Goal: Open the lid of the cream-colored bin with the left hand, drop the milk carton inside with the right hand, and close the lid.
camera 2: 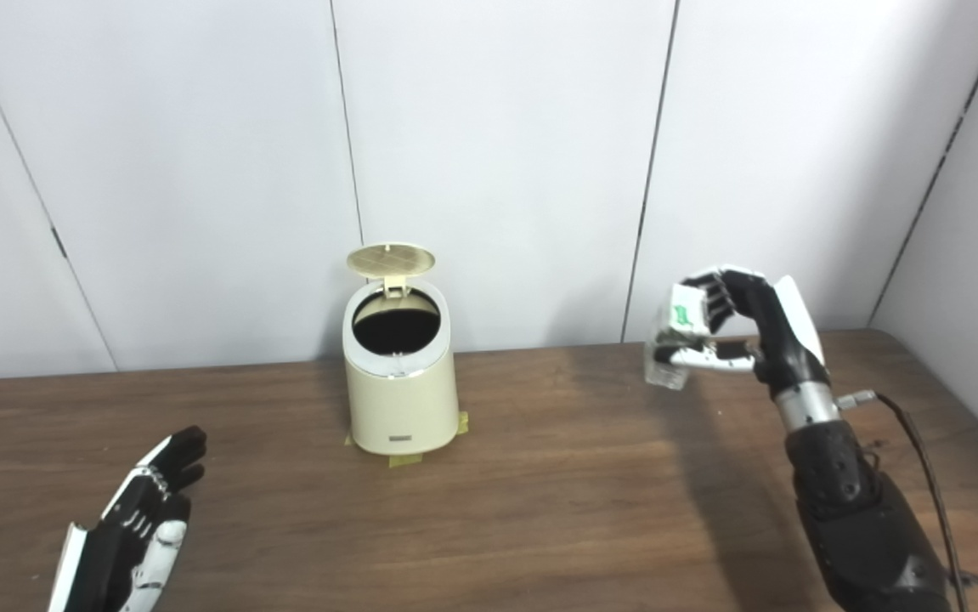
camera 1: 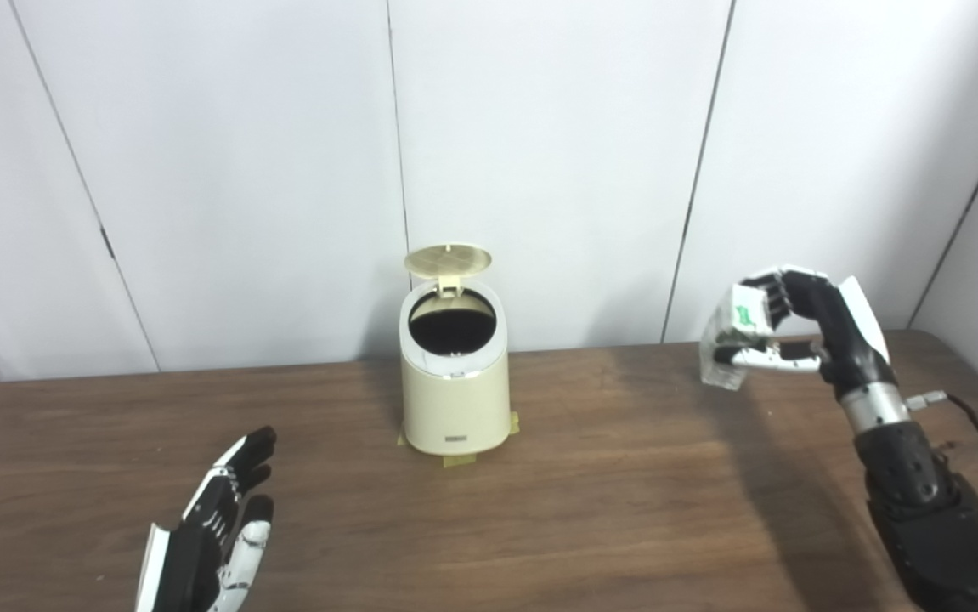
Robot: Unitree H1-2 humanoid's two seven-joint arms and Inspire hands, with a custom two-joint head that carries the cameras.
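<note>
- The left hand [camera 1: 212, 527] sits nearest the camera, low over the wooden table [camera 1: 607, 510] at the lower left, fingers spread and holding nothing, well apart from the bin.
- The right hand [camera 1: 794, 327] is raised above the table's right side, its fingers and thumb closed around the milk carton [camera 1: 731, 337].
- The carton is a small white box with green print, held clear of the tabletop and tilted, well to the right of the bin.
- The cream-colored bin [camera 1: 455, 382] stands upright mid-table on tabs of yellowish tape [camera 1: 459, 461]; its round lid [camera 1: 448, 259] is hinged up at the back, and the dark mouth is exposed.
- Judged by its look, the carton is light and thin-walled, so a hard squeeze would dent it; the flat side panels are the place to pinch, as the hand does now.
- The mouth looks only somewhat wider than the carton, so it likely needs lining up directly above before release.
</note>
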